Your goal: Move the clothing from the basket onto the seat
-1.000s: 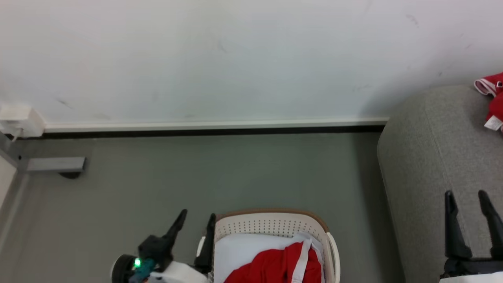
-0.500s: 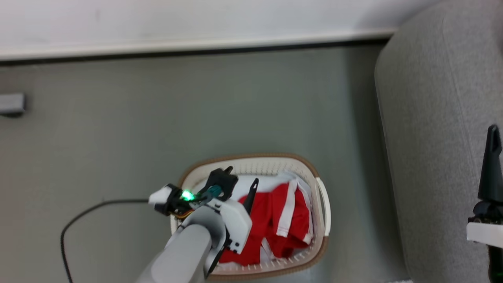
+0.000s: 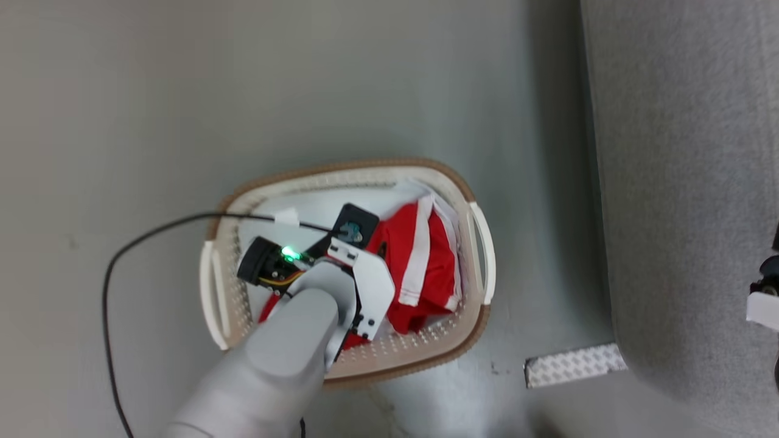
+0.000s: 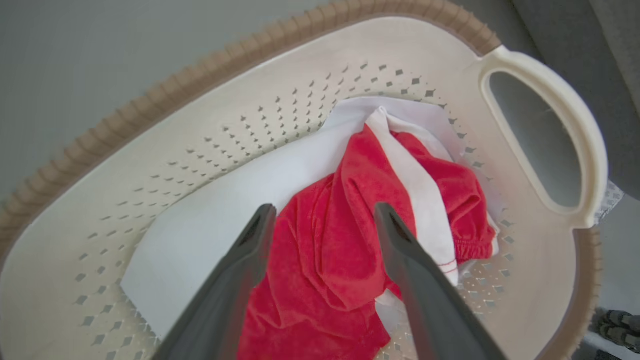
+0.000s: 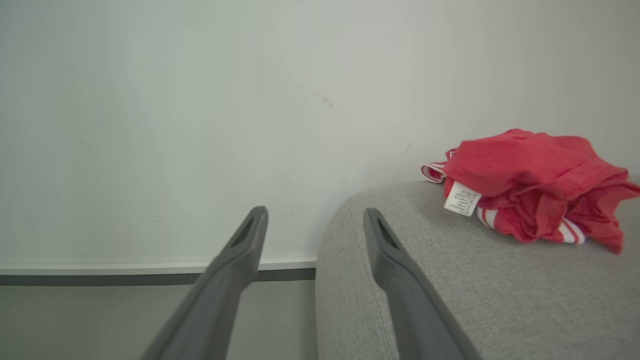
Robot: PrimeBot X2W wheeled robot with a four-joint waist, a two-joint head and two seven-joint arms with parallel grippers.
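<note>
our left gripper (image 4: 323, 207), jaws spread, hovers over red clothing (image 4: 320, 260) crumpled in the basket (image 4: 210, 125). it looks soft, light and limp; we would pinch a raised fold. our right gripper (image 5: 314, 211), jaws spread and empty, sits beside the seat (image 5: 425, 300), where another garment (image 5: 530, 185) lies.

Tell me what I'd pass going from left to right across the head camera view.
Black cable → basket, with the clothing in its right half → white textured strip → seat.
</note>
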